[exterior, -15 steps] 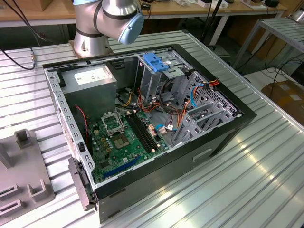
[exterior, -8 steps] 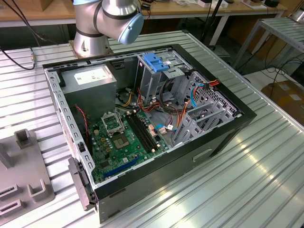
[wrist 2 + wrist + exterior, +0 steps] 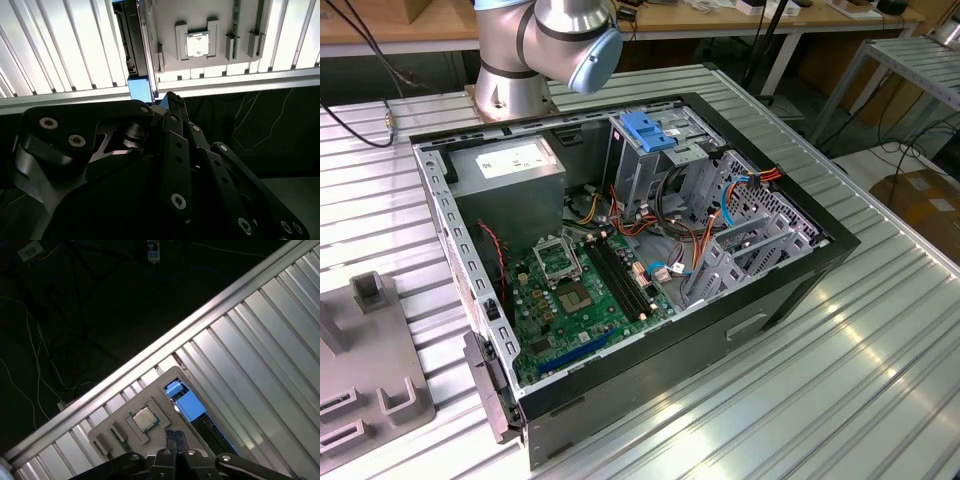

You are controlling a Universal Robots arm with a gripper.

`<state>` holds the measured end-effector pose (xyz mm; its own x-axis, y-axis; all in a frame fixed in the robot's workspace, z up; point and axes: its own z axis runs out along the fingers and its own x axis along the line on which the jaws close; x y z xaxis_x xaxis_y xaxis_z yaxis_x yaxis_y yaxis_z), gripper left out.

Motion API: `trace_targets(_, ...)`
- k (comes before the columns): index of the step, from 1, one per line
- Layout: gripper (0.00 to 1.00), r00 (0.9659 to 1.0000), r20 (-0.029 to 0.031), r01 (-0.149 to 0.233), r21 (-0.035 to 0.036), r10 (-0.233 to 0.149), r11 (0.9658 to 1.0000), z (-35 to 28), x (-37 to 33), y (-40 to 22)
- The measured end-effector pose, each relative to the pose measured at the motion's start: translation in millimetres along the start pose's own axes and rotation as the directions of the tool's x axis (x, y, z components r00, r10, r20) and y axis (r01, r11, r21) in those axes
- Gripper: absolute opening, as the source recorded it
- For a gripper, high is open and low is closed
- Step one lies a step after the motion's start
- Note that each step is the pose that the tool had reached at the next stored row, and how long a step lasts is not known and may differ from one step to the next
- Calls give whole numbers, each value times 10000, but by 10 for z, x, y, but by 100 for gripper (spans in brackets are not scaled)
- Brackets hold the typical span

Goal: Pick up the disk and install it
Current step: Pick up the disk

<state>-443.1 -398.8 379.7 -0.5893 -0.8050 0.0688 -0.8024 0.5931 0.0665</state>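
In the first wrist view the fingers (image 3: 170,440) are seen pressed together. The disk (image 3: 186,402) is found just beyond them, on the table (image 3: 260,340).

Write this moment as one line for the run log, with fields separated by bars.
gripper: shut, empty, close to disk | disk: on edge in slot of grey fixture, not gripped | install: not done

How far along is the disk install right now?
Nothing looks done yet. The disk stands in a slot at the edge of the grey holder tray, beside a processor chip, not in the open computer case. The hand hangs close to the disk, shut and empty. Picking it up and installing it are both left.
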Motion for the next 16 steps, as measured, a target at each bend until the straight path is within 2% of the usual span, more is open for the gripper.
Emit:
trace_targets(1,10,10000,0,47,13,-47,10000,0,0,0)
trace_targets(2,10,10000,25,45,58,-46,10000,4,0,2)
trace_targets(3,10,10000,70,44,138,-45,9999,8,3,5)
trace_targets(4,10,9999,138,40,254,-44,9997,13,5,8)
trace_targets(7,10,9997,233,37,388,-46,9992,33,9,13)
trace_targets(8,10,9997,249,47,411,-57,9991,37,11,16)
trace_targets(10,10,9995,264,148,448,-160,9989,44,12,18)
trace_targets(11,10,9979,268,571,527,-586,9970,58,13,17)
trace_targets(16,10,9909,246,1305,638,-1322,9894,82,11,16)
